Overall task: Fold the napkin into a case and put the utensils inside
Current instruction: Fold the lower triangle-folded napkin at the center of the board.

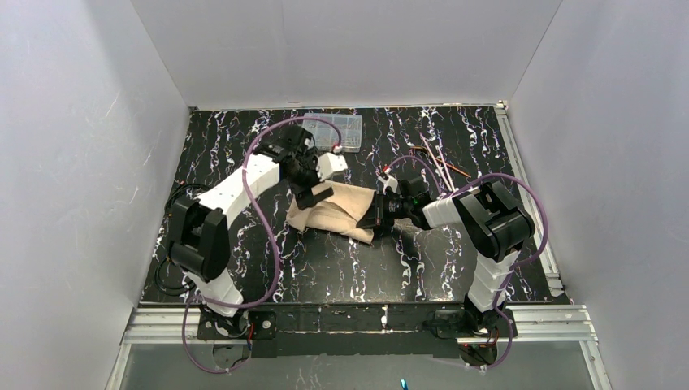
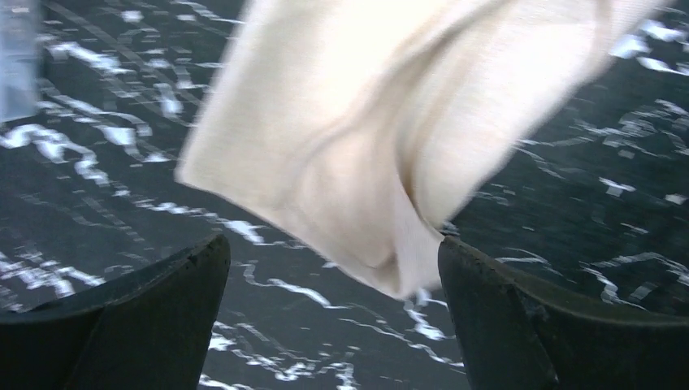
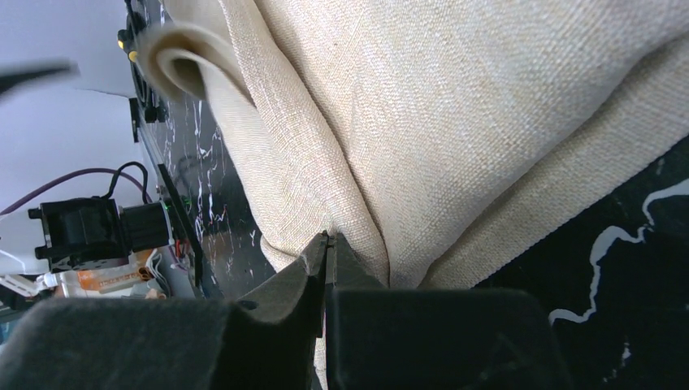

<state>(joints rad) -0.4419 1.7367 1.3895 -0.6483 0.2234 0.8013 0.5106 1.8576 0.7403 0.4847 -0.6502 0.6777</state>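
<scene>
1. Right claw (image 3: 327, 244), closest to us, is clamped on an edge of the soft beige-tan cloth napkin (image 3: 455, 122) (a fold is pinched in its black tips).
2. That napkin lies rumpled in the middle of the black marbled table (image 1: 341, 268), between both arms.
3. Left claw (image 2: 333, 244) hangs over it, fingers wide apart, holding nothing.
4. Thin copper-coloured metal utensils (image 1: 445, 165) lie well apart, far right.
5. Clear plastic box (image 1: 345, 130) sits at the back.

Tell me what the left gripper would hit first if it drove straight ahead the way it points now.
Most likely the napkin: its folded corner sits just ahead, between the left gripper's open jaws. The view is blurred, so depth is uncertain; behind the cloth comes the black table.
</scene>
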